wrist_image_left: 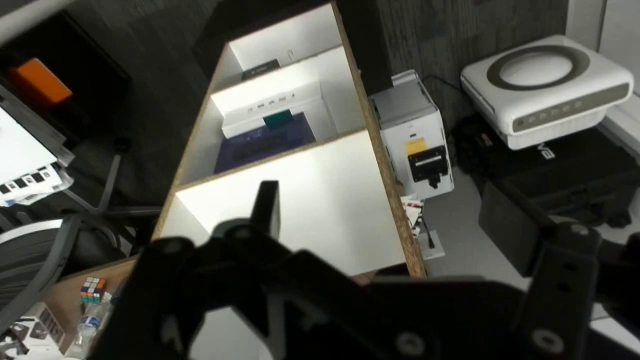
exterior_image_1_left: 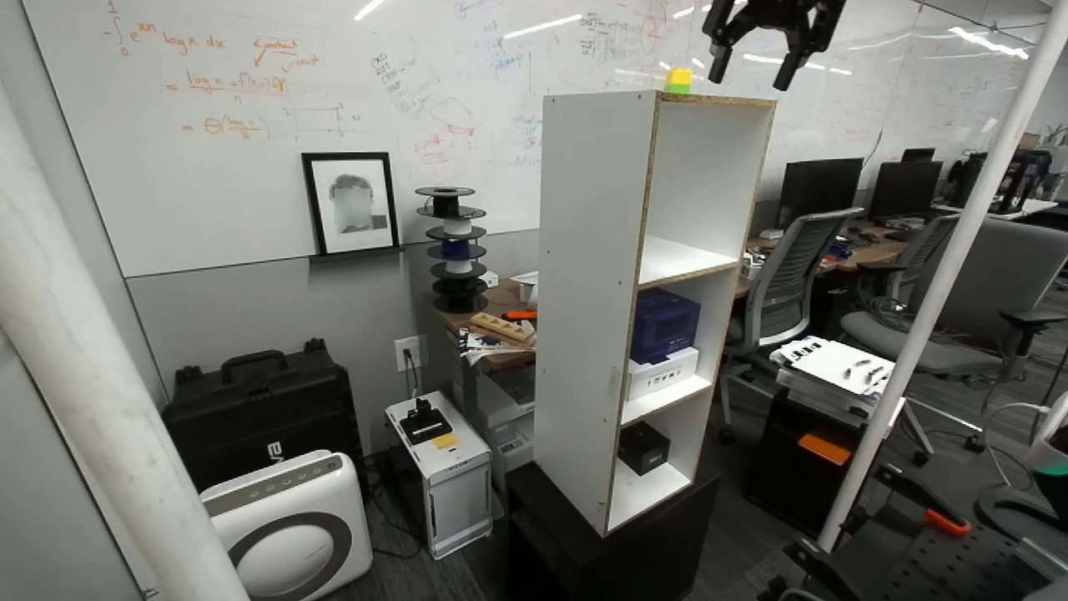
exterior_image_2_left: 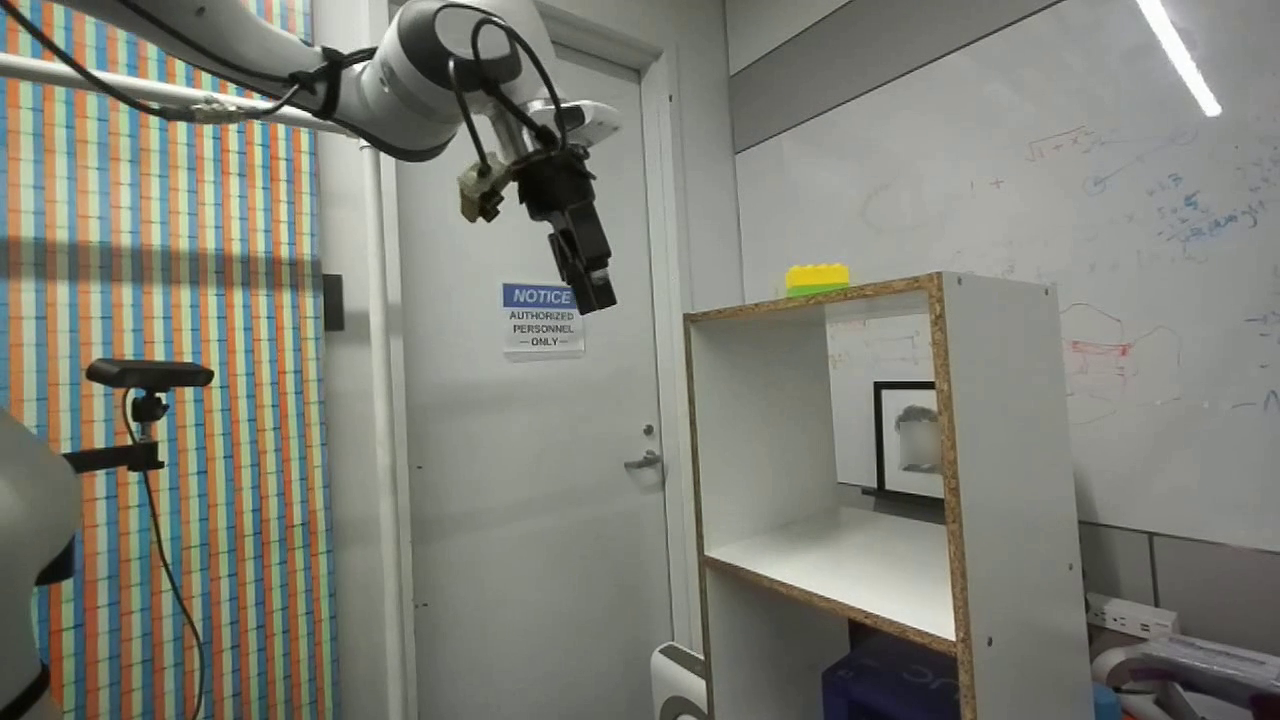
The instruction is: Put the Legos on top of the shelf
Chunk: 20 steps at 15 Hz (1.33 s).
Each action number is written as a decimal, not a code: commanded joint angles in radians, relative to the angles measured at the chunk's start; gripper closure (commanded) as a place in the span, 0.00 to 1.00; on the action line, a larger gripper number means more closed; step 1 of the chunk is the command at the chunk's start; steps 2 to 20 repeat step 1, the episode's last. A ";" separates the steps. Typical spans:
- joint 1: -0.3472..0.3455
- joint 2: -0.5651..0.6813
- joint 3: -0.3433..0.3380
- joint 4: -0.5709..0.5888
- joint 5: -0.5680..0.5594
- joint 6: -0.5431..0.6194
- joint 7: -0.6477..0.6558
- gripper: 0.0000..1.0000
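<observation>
One gripper (exterior_image_1_left: 753, 77), jaws apart; Legos (exterior_image_1_left: 677, 81) atop shelf (exterior_image_1_left: 594, 292), which gripper partly hides in wrist view

Air over the shelf (exterior_image_1_left: 592, 292) is free except where the Legos (exterior_image_2_left: 818, 279) stand.

A shelf (exterior_image_1_left: 596, 292) with smooth panels and rough, bare chipboard edges (exterior_image_2_left: 949, 450). On top of the shelf, smooth, moulded-looking plastic Legos (exterior_image_2_left: 817, 278). Behind the shelf, a glossy whiteboard (exterior_image_1_left: 467, 50) mirroring light streaks. Apart from the shelf, matt fingers (exterior_image_1_left: 718, 68), metal or plastic unclear.
</observation>
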 commanded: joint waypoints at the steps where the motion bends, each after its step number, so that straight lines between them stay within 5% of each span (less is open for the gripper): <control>1: -0.023 -0.036 0.018 -0.025 0.012 -0.023 -0.014 0.00; 20: -0.023 -0.036 0.018 -0.025 0.012 -0.023 -0.014 0.00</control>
